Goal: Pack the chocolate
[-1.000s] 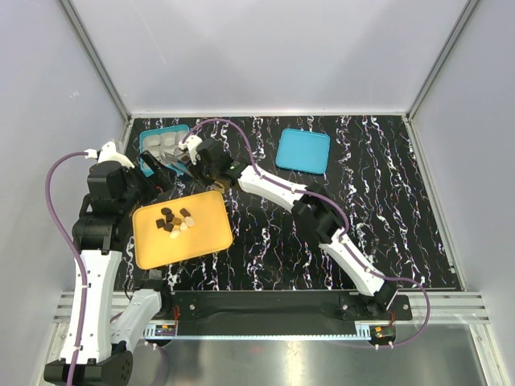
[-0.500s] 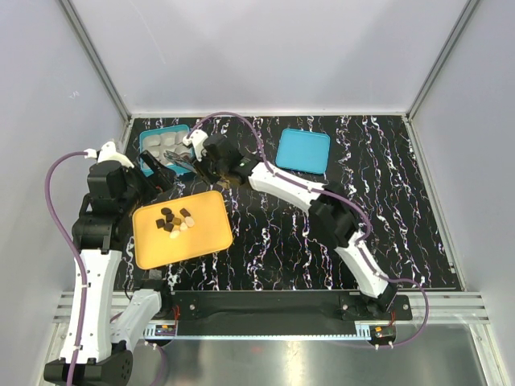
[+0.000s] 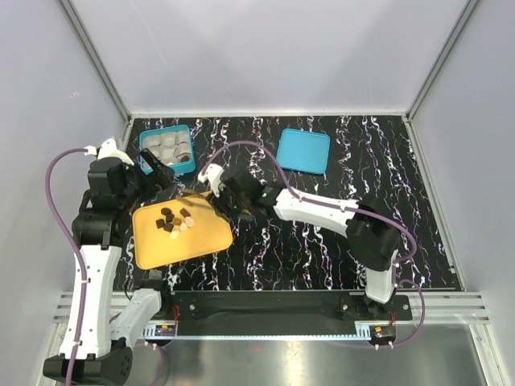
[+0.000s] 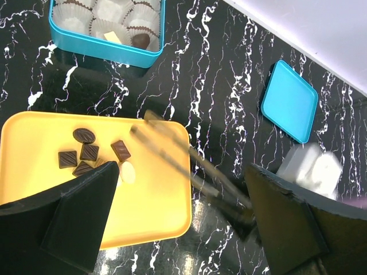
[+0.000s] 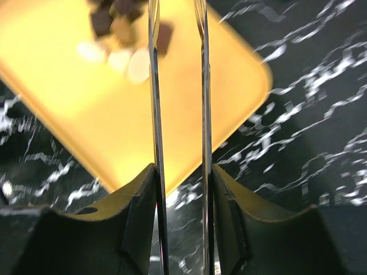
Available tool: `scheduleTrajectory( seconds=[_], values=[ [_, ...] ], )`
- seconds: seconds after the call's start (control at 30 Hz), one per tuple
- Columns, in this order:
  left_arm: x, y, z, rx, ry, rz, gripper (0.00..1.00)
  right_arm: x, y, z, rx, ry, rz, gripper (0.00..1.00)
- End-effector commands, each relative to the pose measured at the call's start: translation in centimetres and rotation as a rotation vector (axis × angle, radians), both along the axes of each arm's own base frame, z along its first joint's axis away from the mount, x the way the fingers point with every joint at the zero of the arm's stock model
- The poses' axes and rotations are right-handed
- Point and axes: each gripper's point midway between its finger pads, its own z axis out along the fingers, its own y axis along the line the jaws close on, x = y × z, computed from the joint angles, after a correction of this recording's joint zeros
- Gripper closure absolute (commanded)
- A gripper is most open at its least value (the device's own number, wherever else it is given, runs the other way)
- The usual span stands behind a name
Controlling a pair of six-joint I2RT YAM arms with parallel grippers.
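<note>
— Black marbled table [image 3: 386, 185], then. What lay nearest the arms?

— The orange tray [image 3: 189, 248]. The chocolate [image 4: 89, 153] sat bunched on its far-left part, several dark brown pieces and a few cream ones, all resting flat.

— And the left gripper [image 4: 180, 183]?

— It hung above the tray's far edge with its fingers spread wide and nothing between them.

— The right gripper [image 5: 179, 177]?

— Its fingers were pressed onto a pair of metal tongs [image 5: 153, 86]. The prongs stood apart over the tray's far-right part and pointed toward the cluster. Nothing showed between them along the stretch in view, and the tips were too blurred to say whether they touched a piece.

— Farther back?

— The teal box [image 4: 103, 52] stood beyond the tray. Its paper cups were mostly bare, with one dark piece [image 4: 140, 40] and one cream piece [image 4: 113, 37] seated along the near row.

— And the lid [image 3: 303, 150]?

— It lay flat, well apart to the right, off the box.

— So how far along?

— Early, I judged. Two were packed, the bulk waited on the tray, and the closing was left to do.
</note>
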Motion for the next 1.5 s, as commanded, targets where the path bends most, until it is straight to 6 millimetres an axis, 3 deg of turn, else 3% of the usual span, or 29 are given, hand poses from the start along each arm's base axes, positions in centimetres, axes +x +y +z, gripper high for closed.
scheduleTrajectory(
  seconds=[0.0, 0.4, 0.7, 1.0, 1.47],
  values=[
    [0.1, 0.4, 1.5, 0.016, -0.039, 0.009, 0.01, -2.8, 0.6, 2.6, 0.043, -0.060, 0.047, 0.53],
    [-0.4, 0.1, 1.2, 0.004, -0.040, -0.004, 0.01, -5.7, -2.2, -0.2, -0.067, -0.052, 0.086, 0.50],
    [-0.3, -0.3, 0.8, -0.016, -0.038, -0.015, 0.01, -7.3, -1.6, -3.0, -0.138, -0.026, 0.143, 0.50],
    [-0.2, -0.4, 0.7, -0.019, -0.041, -0.017, 0.01, -6.7, -1.3, -5.3, -0.188, -0.026, 0.124, 0.51],
    [-0.2, -0.5, 1.0, -0.027, -0.050, -0.022, 0.01, -5.8, -1.0, -5.1, -0.190, -0.047, 0.076, 0.52]
  ],
)
